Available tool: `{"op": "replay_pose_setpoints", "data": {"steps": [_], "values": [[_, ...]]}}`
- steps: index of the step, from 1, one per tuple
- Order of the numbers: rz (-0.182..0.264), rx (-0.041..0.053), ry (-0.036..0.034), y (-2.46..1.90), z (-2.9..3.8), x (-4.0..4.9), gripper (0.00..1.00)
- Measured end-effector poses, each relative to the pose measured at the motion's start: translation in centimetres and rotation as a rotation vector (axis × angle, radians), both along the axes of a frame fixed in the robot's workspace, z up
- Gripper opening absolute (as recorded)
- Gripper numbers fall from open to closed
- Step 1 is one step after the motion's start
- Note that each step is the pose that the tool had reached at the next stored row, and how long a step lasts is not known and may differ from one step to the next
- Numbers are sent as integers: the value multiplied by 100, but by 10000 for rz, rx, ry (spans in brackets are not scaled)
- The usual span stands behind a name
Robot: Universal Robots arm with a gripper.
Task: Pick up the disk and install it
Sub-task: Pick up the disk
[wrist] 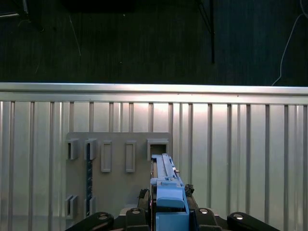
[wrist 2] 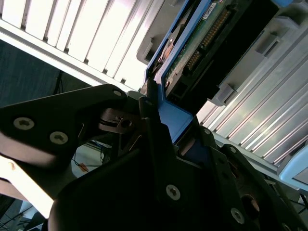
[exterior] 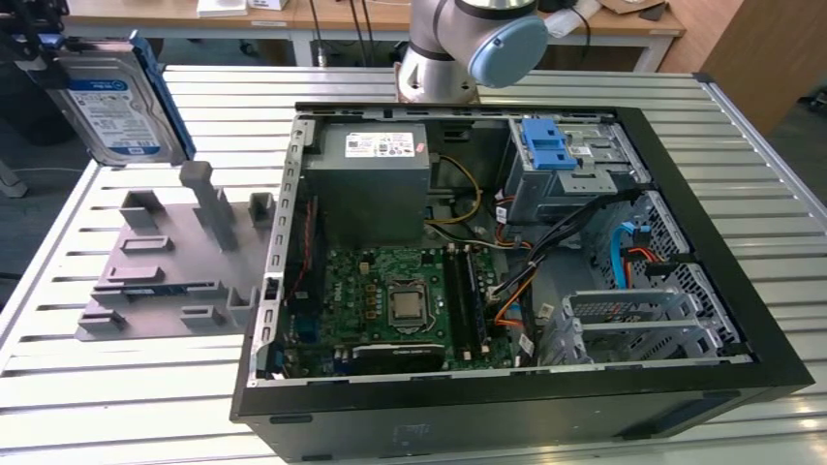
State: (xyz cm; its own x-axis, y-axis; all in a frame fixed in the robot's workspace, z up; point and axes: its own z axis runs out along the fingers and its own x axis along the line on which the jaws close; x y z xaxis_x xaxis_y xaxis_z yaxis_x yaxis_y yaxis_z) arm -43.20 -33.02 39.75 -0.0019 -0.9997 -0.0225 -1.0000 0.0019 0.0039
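**A:** Off to the exterior view's left of the computer case [exterior: 491, 426], what have you got?

**B:** My gripper [wrist: 169, 209] is pinched onto the disk [exterior: 119, 108], clamping the blue bracket [wrist 2: 175, 120] along its edge. In the exterior view the disk hangs upright in the air with its label facing the camera. It is well apart from the case, above the far corner of the counter [exterior: 130, 387].

**A:** And between the disk and the case?

**B:** A grey holder plate [exterior: 149, 281] lies flat on the counter just beside the case's wall, with posts and slots standing up from it. The disk hangs clear of the plate. In the first wrist view I look down along the disk's thin edge onto the plate's rows of slots.

**A:** And the case itself?

**B:** It lies on its side with the panel off, so the inside shows. The grey power supply [exterior: 375, 170] sits against its far wall, and the green motherboard [exterior: 387, 281] lies nearer the camera. Toward the exterior view's right, the blue-latched drive cage [exterior: 568, 165] stands in the far corner. The disk is not yet in the case.
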Motion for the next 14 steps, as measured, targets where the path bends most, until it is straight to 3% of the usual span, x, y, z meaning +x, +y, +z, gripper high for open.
{"op": "replay_pose_setpoints", "data": {"steps": [14], "values": [[0, 0, 0, 0, 36, 0, 36]]}}
